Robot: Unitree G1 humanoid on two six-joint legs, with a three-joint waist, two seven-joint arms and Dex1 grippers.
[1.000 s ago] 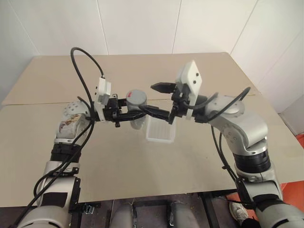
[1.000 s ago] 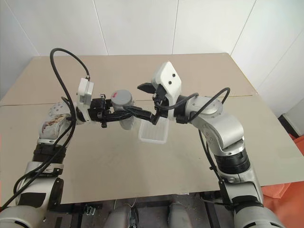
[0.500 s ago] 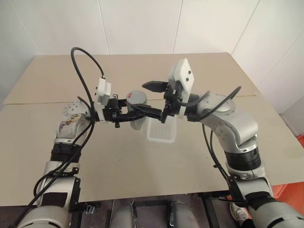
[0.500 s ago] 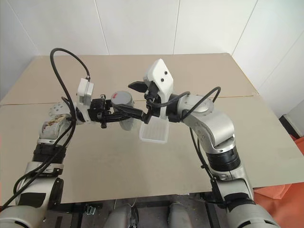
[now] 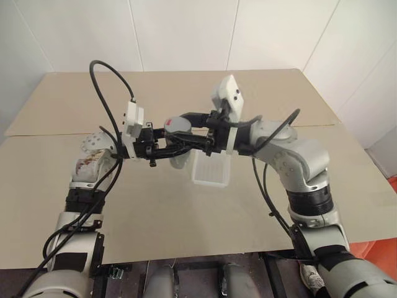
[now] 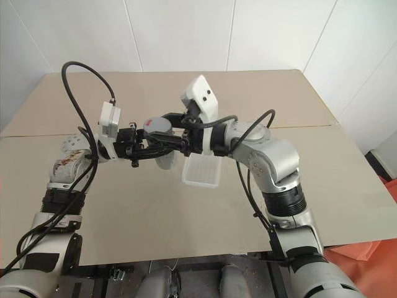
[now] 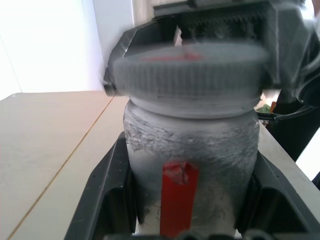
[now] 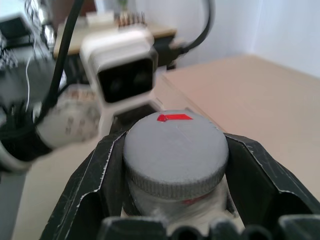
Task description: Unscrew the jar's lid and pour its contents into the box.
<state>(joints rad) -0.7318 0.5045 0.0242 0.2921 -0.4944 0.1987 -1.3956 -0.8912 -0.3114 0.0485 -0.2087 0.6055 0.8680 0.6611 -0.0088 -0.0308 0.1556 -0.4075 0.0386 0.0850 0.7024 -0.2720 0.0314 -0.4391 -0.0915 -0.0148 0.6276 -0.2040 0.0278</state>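
My left gripper is shut on the jar, holding it upright above the table. The jar is silvery with a red strip on its side. Its grey ribbed lid, with a red mark on top, sits on the jar. My right gripper reaches in from the right and is shut on the lid, a finger on either side of its rim. The translucent white box lies on the table just right of and below the jar. The contents are hidden inside the jar.
The tan table stretches wide around the box, with a seam running across its middle. White walls stand behind it. Black cables loop above my left wrist.
My right gripper moved left from beside the jar onto its top and went from open to shut on the lid. The left gripper and jar stayed put.
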